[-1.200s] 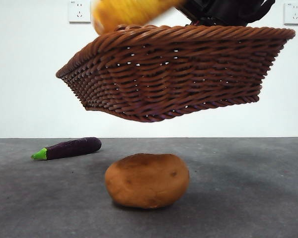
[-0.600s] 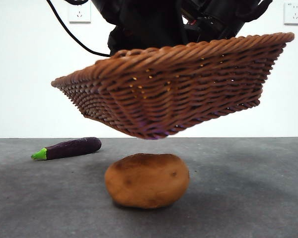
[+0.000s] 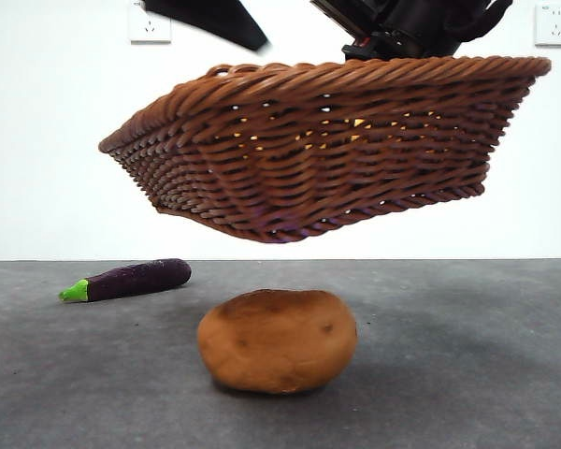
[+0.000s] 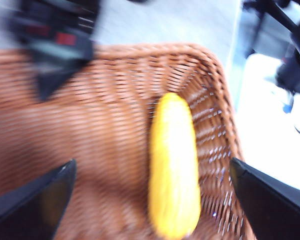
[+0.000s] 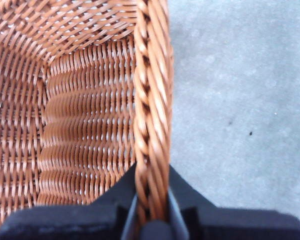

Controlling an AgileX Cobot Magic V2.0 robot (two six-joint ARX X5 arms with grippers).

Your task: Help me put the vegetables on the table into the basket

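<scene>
The wicker basket [image 3: 327, 140] hangs in the air, tilted, above the table [image 3: 467, 355]. My right gripper [image 5: 151, 202] is shut on its braided rim [image 5: 151, 100] and shows in the front view [image 3: 397, 33] at the top. The small yellow vegetable [image 4: 174, 170] lies inside the basket by a side wall. My left gripper [image 4: 152, 167] is open and empty above it; in the front view only its black tip [image 3: 215, 19] shows. The tan potato [image 3: 277, 340] sits on the table under the basket. The purple eggplant [image 3: 131, 279] lies farther back on the left.
A white wall with two sockets [image 3: 150, 21] stands behind the table. In the left wrist view, the other arm's gripper [image 4: 52, 45] shows over the basket's far rim.
The yellow vegetable went from above the basket's rim into the basket. The left arm dipped to the basket, let go of the vegetable, then rose back. The basket rocked slightly.
</scene>
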